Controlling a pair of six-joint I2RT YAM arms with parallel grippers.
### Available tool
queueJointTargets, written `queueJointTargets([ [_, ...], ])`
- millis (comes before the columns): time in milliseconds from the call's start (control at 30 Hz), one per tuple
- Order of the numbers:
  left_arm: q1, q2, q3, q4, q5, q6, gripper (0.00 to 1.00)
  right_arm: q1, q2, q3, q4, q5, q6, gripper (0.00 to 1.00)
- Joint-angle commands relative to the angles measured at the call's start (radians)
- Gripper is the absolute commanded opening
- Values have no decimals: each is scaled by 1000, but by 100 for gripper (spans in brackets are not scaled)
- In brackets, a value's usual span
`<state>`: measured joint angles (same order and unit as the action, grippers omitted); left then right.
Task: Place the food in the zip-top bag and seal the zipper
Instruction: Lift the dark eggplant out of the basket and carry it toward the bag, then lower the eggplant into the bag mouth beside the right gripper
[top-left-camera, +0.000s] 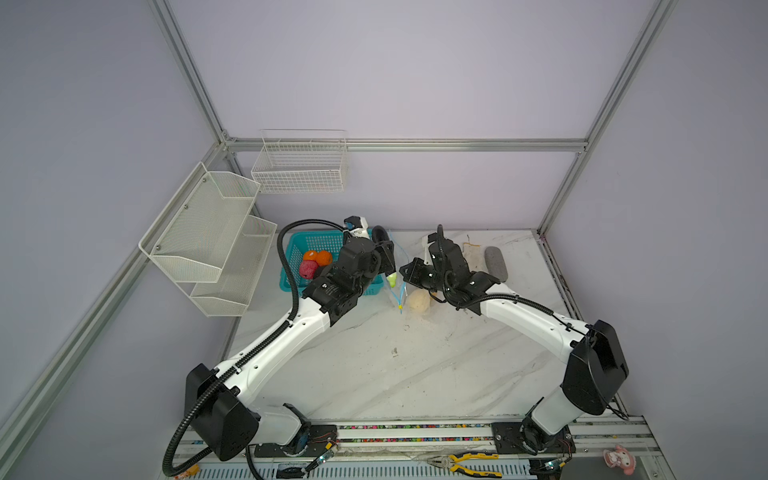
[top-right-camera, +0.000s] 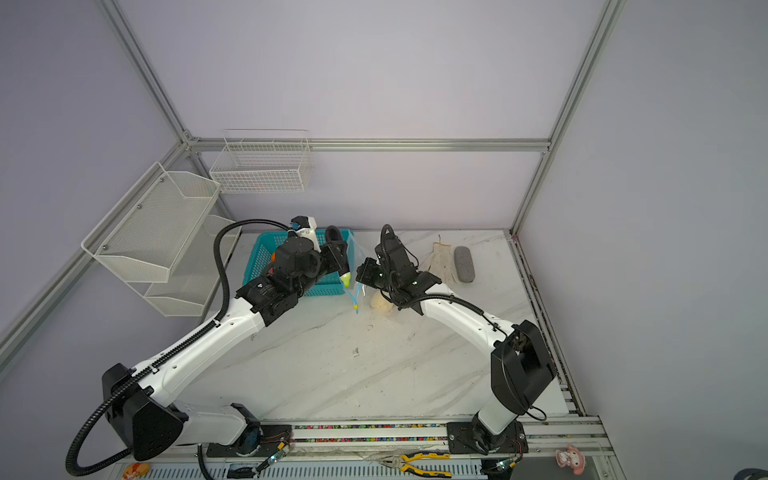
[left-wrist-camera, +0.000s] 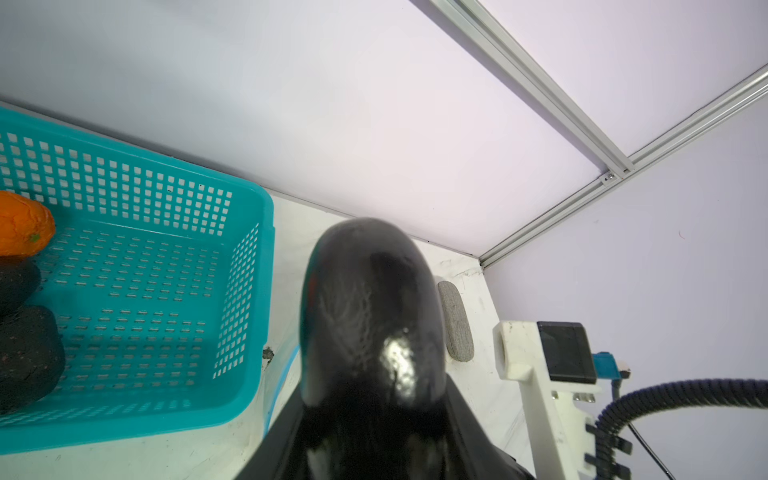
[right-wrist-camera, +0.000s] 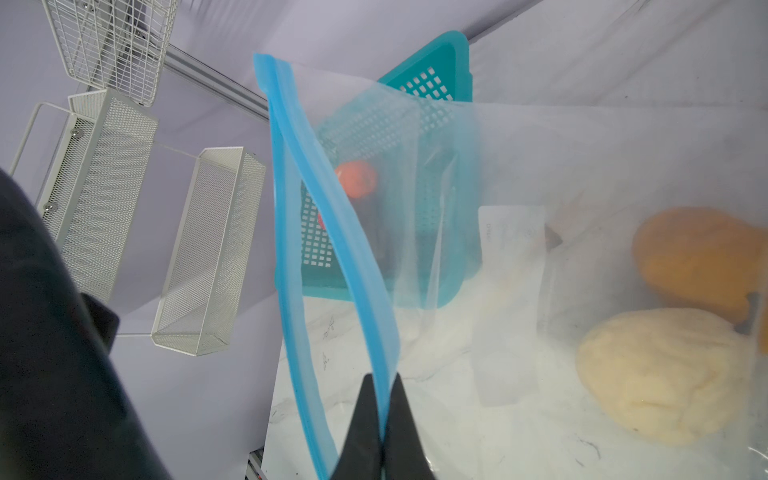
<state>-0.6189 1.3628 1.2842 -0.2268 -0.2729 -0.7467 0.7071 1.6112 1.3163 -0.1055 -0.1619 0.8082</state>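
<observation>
Cream ball (right-wrist-camera: 665, 374) and orange piece (right-wrist-camera: 698, 253) sit in bag (right-wrist-camera: 540, 137) beyond right fingers (right-wrist-camera: 361, 415), pinched shut on zipper (right-wrist-camera: 286, 249). Left fingers (left-wrist-camera: 286, 444), part-open, clasp eggplant (left-wrist-camera: 370, 316) between them. Sealing and basket (left-wrist-camera: 257, 257) food (left-wrist-camera: 25, 224) outstanding.

In both top views, the left arm (top-left-camera: 274, 351) and right arm (top-left-camera: 532, 322) are extending from the lower frame edge toward centre. The left gripper (top-left-camera: 384, 254) is clamping the eggplant (left-wrist-camera: 370, 316). The right gripper (right-wrist-camera: 380, 399) is pinching the zipper (right-wrist-camera: 284, 208), jaws fully closed.
</observation>
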Motion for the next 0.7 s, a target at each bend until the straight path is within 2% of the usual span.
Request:
queueJointTargets([
  [0,-11,12,-27,91,-46,18,23,-3,-47,4,-7,3,22,0],
  [300,-36,84,-97,217,-110,79,23,-2,-66,31,-26,5,20,0],
  [667,-79,106,-128,213,-167,130,24,-3,-77,11,-2,-5,32,0],
])
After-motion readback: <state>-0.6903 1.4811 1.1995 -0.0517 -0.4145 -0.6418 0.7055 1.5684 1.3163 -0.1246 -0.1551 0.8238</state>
